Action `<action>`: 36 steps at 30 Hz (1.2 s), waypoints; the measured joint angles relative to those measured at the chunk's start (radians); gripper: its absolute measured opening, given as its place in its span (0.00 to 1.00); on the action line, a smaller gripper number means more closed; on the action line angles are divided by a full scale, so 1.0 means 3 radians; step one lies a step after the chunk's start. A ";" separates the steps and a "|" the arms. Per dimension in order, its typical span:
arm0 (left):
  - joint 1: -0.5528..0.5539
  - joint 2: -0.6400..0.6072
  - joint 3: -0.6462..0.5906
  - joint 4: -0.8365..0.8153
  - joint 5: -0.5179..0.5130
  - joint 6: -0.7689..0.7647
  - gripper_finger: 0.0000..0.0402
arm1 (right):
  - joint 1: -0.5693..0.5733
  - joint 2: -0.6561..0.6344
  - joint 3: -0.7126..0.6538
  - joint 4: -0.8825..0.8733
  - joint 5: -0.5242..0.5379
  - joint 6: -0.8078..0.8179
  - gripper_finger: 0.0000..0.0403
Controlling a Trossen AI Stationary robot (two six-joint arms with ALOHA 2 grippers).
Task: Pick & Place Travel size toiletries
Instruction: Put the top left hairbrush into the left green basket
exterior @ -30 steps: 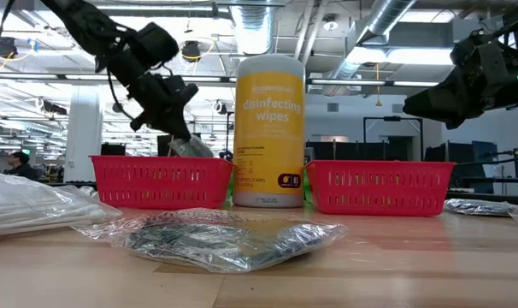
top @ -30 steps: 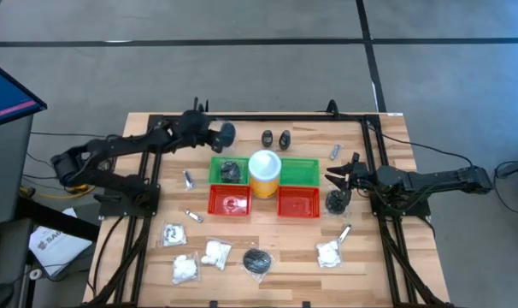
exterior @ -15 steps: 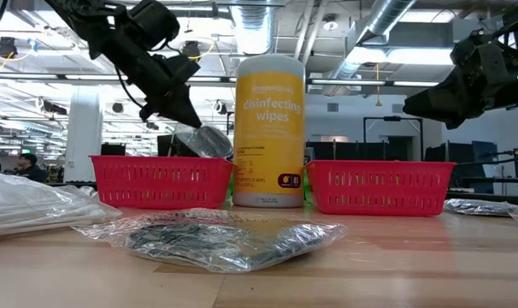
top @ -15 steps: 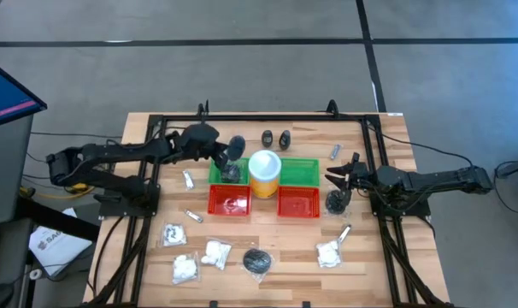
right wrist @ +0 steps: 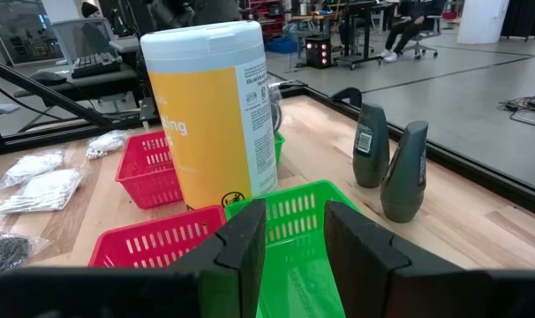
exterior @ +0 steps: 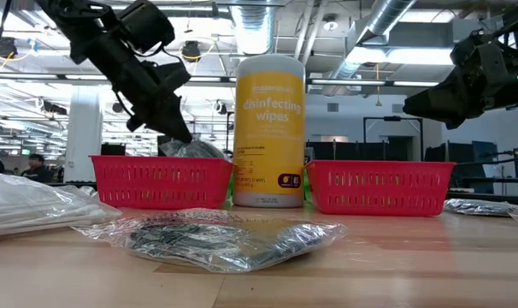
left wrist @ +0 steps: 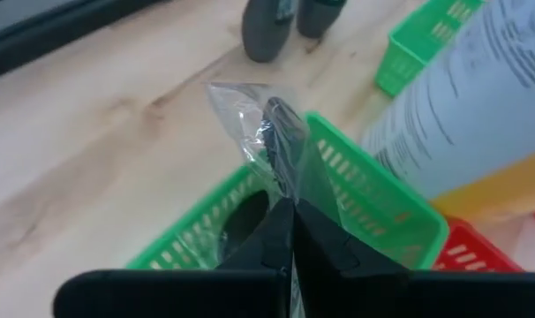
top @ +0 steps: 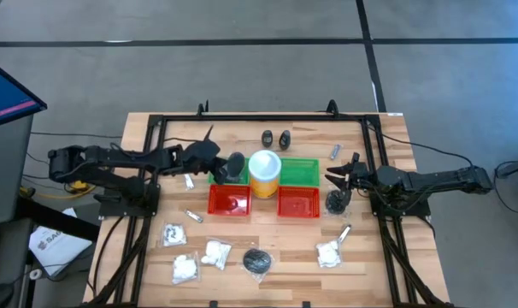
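Toiletries: one dark grey pad in clear wrap hangs pinched by its wrap in the closed left gripper, over the left green tray, probably for dropping. Right gripper waits half-open over another pad on the desk.

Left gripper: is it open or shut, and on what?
Shut: the left gripper pinches a clear-wrapped dark pad, holding it above the left green tray.

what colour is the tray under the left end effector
Green tray, best seen in the left wrist view.
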 joint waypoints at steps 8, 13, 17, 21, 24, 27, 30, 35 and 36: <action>-0.0135 0.0000 -0.0134 0.0014 -0.0002 -0.0016 0.00 | 0.0001 0.0000 0.0000 0.0000 0.0000 0.0000 0.27; -0.0138 0.0000 -0.0153 0.0014 -0.0001 -0.0085 0.03 | 0.0001 0.0000 0.0000 0.0000 0.0000 0.0000 0.27; -0.0138 0.0000 -0.0153 -0.0007 0.0011 -0.0079 0.11 | 0.0000 0.0000 -0.0001 0.0000 0.0000 0.0000 0.27; -0.0138 0.0000 -0.0153 -0.0031 0.0025 -0.0062 0.22 | 0.0000 0.0001 0.0000 0.0000 0.0000 0.0000 0.27; -0.0138 0.0000 -0.0153 -0.0032 0.0025 -0.0061 0.30 | 0.0001 0.0000 0.0000 0.0000 0.0000 -0.0001 0.27; -0.0138 0.0000 -0.0153 -0.0033 0.0027 -0.0062 0.36 | 0.0001 0.0000 -0.0001 0.0000 0.0000 0.0000 0.27; -0.0137 -0.0030 -0.0153 -0.0059 0.0029 -0.0067 0.39 | 0.0001 0.0001 -0.0001 0.0000 0.0000 0.0000 0.27; -0.0125 -0.0339 -0.0154 -0.0368 -0.0112 -0.0068 0.39 | 0.0001 0.0001 -0.0001 0.0000 0.0000 0.0000 0.27; -0.0125 -0.0435 -0.0154 -0.0429 -0.0168 -0.0091 0.39 | 0.0002 0.0001 -0.0001 0.0000 0.0000 0.0000 0.27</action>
